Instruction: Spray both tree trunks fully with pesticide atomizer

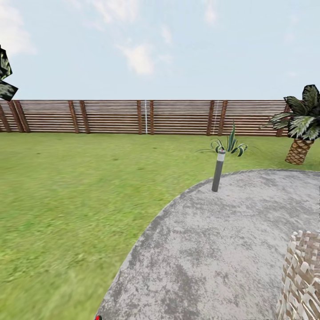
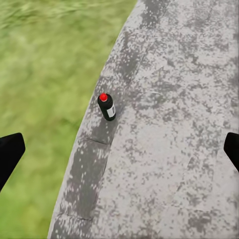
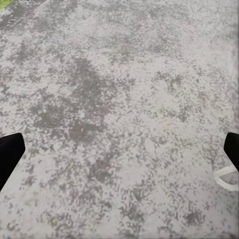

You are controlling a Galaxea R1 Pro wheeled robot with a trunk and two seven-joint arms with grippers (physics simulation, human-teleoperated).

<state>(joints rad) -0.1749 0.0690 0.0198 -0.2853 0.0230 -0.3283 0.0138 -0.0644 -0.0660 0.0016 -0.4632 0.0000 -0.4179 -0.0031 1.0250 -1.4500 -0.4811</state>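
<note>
The pesticide atomizer (image 2: 106, 107), a small near-black bottle with a red top, stands upright on the grey paving right at its border with the grass. My left gripper (image 2: 119, 152) hovers above it and is open, with both dark fingertips (image 2: 10, 155) far apart and well clear of the bottle. In the head view just the atomizer's red top (image 1: 98, 317) peeks in at the bottom edge. My right gripper (image 3: 119, 152) is open over bare paving. Blocky dark green leaves of a tree crown (image 1: 6, 80) show at the far left; that tree's trunk and the pesticide are out of view.
A grey bollard (image 1: 217, 171) stands at the paving's far rim, with a spiky plant (image 1: 230, 146) behind it and a short palm (image 1: 301, 126) at the right. A pale wicker object (image 1: 300, 280) fills the lower right corner. A slatted fence (image 1: 146, 116) bounds the lawn (image 1: 75, 195).
</note>
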